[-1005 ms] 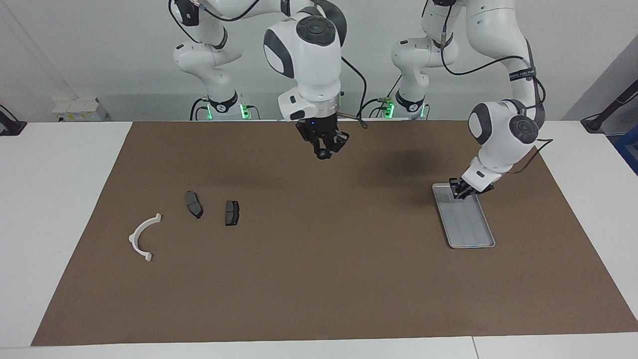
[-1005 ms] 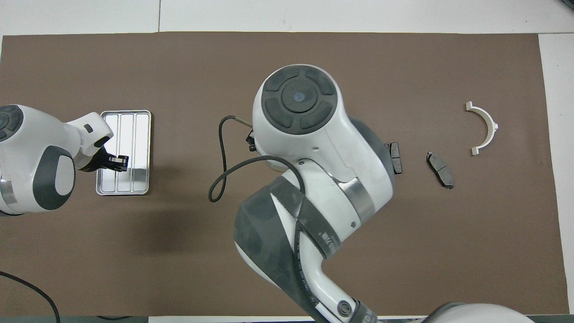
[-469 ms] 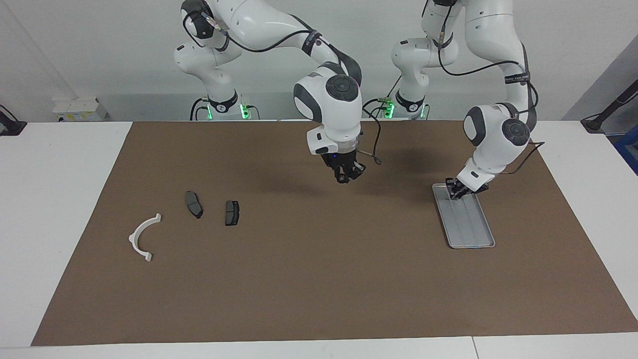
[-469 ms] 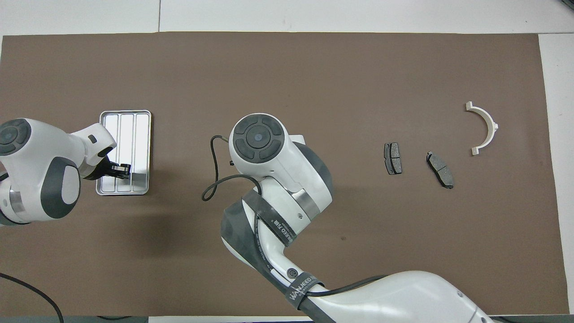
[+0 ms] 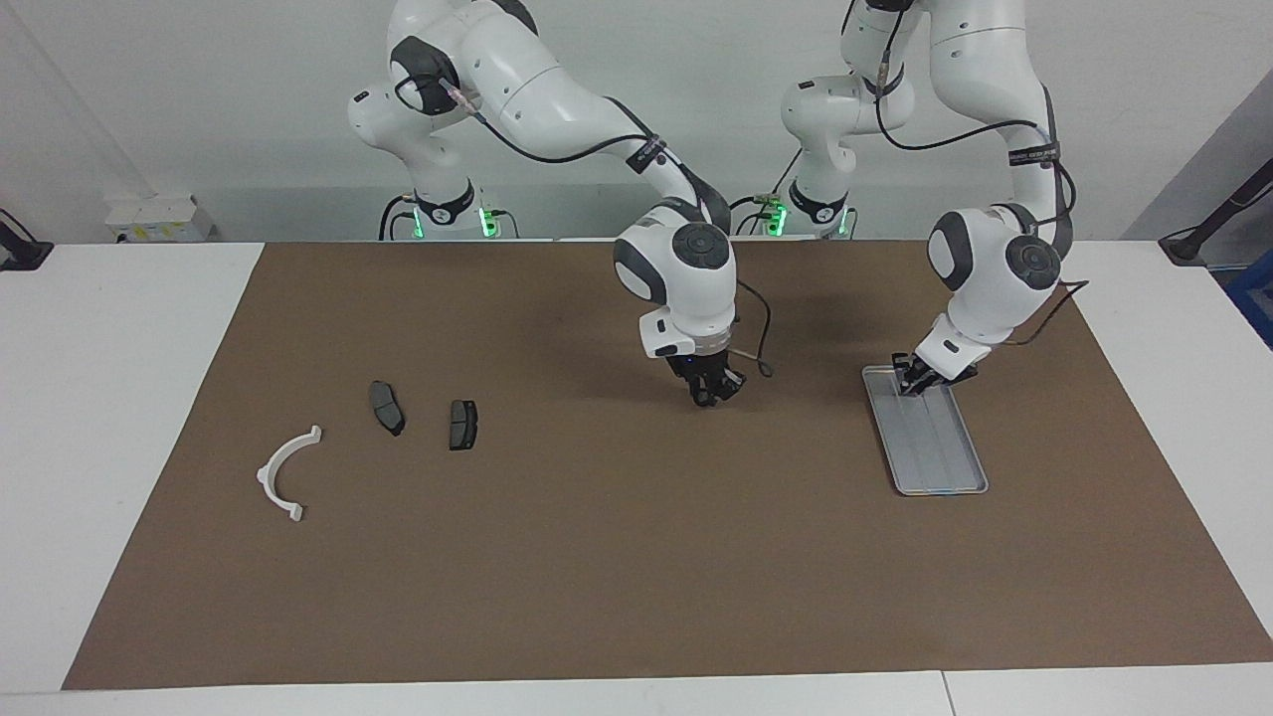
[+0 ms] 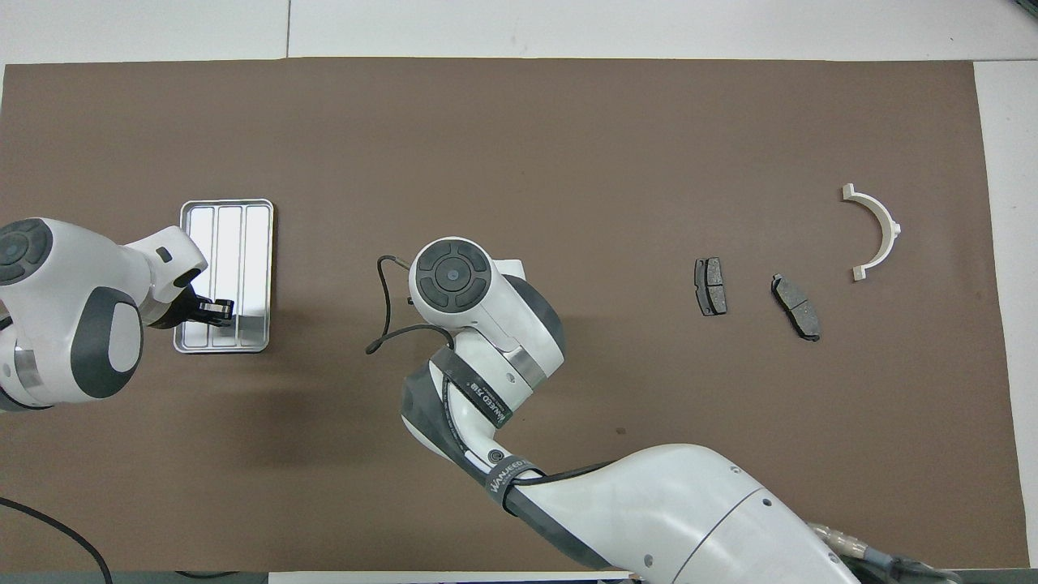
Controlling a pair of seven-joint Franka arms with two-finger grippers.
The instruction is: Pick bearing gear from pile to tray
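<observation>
Counter [image 5: 119, 398], white, carried a brown mat [image 5: 636, 557] under all parts.

Right arm reached from its base out over mid-mat; right gripper [image 5: 708, 390] hung low over bare mat, roughly halfway between pile and tray. Fingers drawn close together, maybe on something small and dark, but couldn't confirm any part between them. Overhead view: arm's own wrist hid the fingers entirely.

Left arm at tray's robot-side end; left gripper [image 5: 913, 381] down inside the tray there, fingers closed on something small, apparently a part. Contact vs. just above: couldn't tell.

Tray [image 5: 940, 452], silver, ribbed base, long axis running away from robots, at left arm's end of counter. Looked otherwise bare inside.

Pile remnants at right arm's end: white bracket [image 5: 283, 472], curved, farthest from robots; two dark pads [image 5: 387, 408], [image 5: 462, 425] beside each other, nearer robots than bracket. No round black gear seen on mat.

Key relation, judged: tray lay from right gripper toward left arm's end, well apart; pile lay the reverse way. If a gear is carried, next move = set it down on the bare mat right there and let go. Left arm nearer tray, right nearer pile.
</observation>
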